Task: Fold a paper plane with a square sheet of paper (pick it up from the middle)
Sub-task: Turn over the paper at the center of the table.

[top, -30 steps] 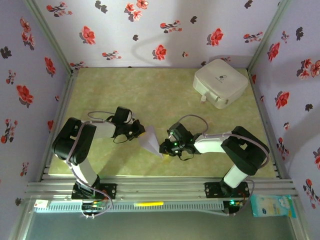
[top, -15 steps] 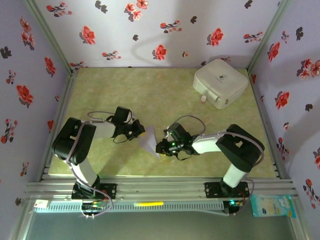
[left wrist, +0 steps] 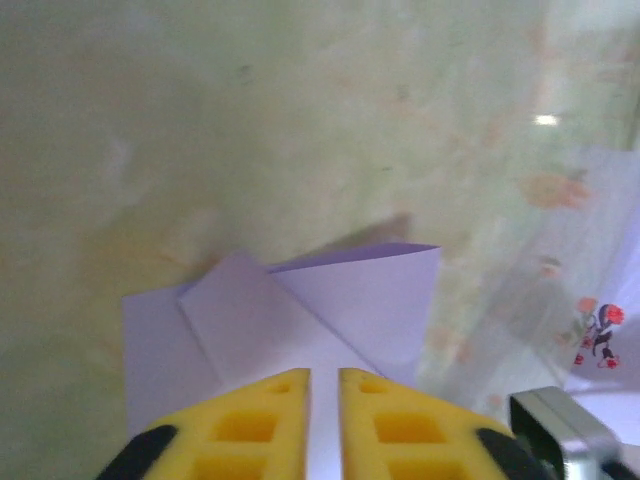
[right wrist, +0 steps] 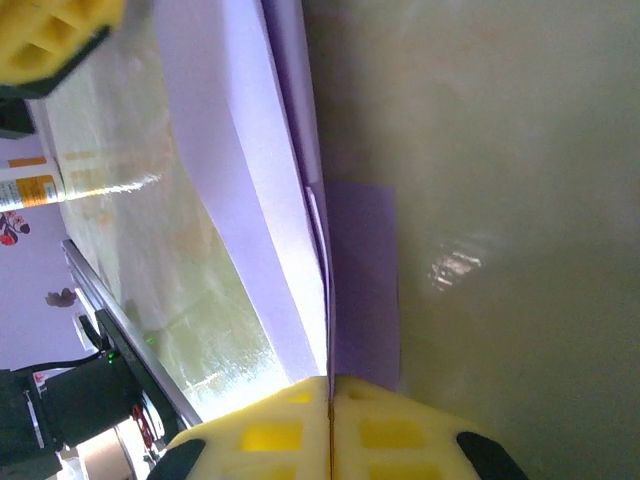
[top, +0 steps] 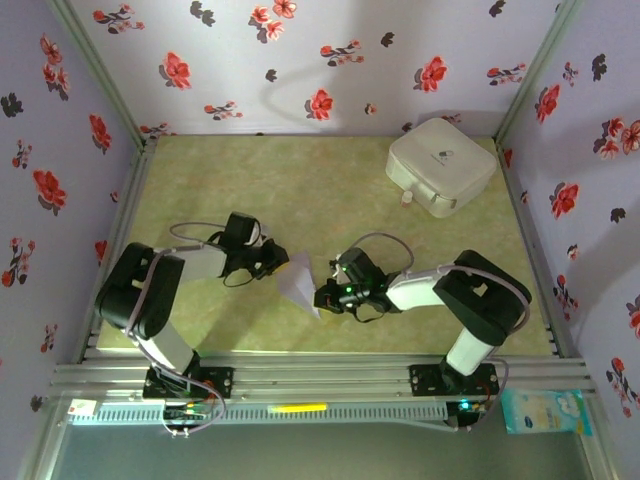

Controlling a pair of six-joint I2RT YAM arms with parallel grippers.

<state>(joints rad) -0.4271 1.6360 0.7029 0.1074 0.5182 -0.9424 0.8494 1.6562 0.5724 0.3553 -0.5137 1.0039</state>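
The square sheet of paper (top: 298, 282), pale lavender and partly folded, lies between the two grippers on the green mat. In the left wrist view the sheet (left wrist: 330, 300) shows folded flaps and a raised corner. My left gripper (top: 283, 264) sits over the sheet's left edge. Its yellow fingertips (left wrist: 323, 375) stand a narrow gap apart, with paper showing through the gap. My right gripper (top: 323, 298) is at the sheet's lower right corner. Its jaws (right wrist: 330, 382) are shut on the folded edge of the paper (right wrist: 250, 170), which stands up on edge in front of them.
A white rounded box (top: 443, 165) sits at the back right of the mat (top: 300, 190). Flowered walls close in the back and both sides. A metal rail (top: 320, 375) runs along the near edge. One left-gripper finger (right wrist: 50, 40) shows in the right wrist view's top corner.
The right gripper has shifted slightly left with the paper's corner. The left arm's elbow has swung a little outward. The sheet has barely moved.
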